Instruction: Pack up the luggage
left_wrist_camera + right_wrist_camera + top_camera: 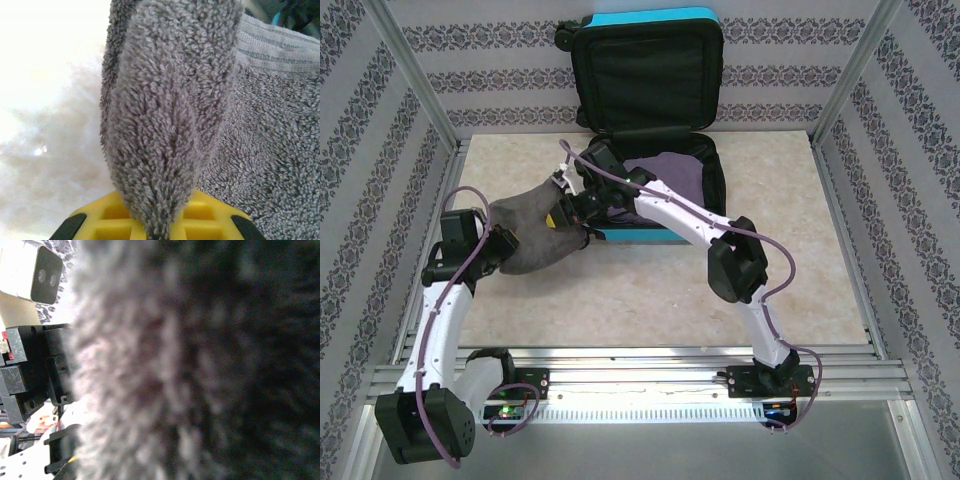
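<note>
No legible text, label, brand, number or sign; the wallpaper (490, 80) behind the luggage (645, 85) bears only a floral pattern.

Robot lab test cell, aluminium frame (424, 90), wallpaper-patterned wall panels (360, 200), slotted mounting rail (640, 375)

Fold of grey towel (170, 125) between yellow jaws
</note>
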Action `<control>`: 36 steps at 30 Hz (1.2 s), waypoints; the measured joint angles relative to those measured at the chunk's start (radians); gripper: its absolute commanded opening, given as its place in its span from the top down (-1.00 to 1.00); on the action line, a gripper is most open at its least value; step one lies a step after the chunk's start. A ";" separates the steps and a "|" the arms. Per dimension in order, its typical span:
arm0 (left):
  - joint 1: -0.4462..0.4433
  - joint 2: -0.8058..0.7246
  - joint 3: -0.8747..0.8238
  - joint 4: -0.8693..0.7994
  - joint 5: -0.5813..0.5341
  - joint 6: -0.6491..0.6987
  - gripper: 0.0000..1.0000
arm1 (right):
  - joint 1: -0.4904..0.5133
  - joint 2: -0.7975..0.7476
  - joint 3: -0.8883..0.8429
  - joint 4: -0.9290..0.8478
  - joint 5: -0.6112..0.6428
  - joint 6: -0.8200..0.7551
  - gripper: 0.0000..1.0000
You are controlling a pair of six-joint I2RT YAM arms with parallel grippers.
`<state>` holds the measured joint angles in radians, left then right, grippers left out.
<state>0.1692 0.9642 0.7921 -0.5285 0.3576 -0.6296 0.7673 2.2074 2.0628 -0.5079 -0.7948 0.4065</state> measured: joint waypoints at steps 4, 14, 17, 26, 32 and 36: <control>-0.054 0.088 0.076 0.046 0.013 -0.021 0.97 | -0.042 -0.002 0.031 -0.042 0.001 -0.030 1.00; -0.309 0.461 0.370 0.221 -0.005 -0.053 0.97 | -0.232 -0.093 -0.050 -0.111 0.034 -0.102 1.00; -0.355 0.588 0.475 0.262 0.005 -0.057 0.97 | -0.307 -0.143 -0.092 -0.115 0.043 -0.124 1.00; -0.439 0.914 0.779 0.328 0.036 -0.065 0.97 | -0.488 -0.156 -0.149 -0.117 0.047 -0.164 1.00; -0.468 1.043 0.859 0.361 0.059 -0.095 0.97 | -0.552 -0.135 -0.169 -0.118 0.050 -0.179 1.00; -0.478 1.052 0.854 0.363 0.058 -0.113 0.96 | -0.570 -0.114 -0.204 -0.120 0.050 -0.179 1.00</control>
<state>-0.3088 2.0159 1.6463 -0.1658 0.4160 -0.7425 0.1978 2.0937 1.8587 -0.6281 -0.7444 0.2272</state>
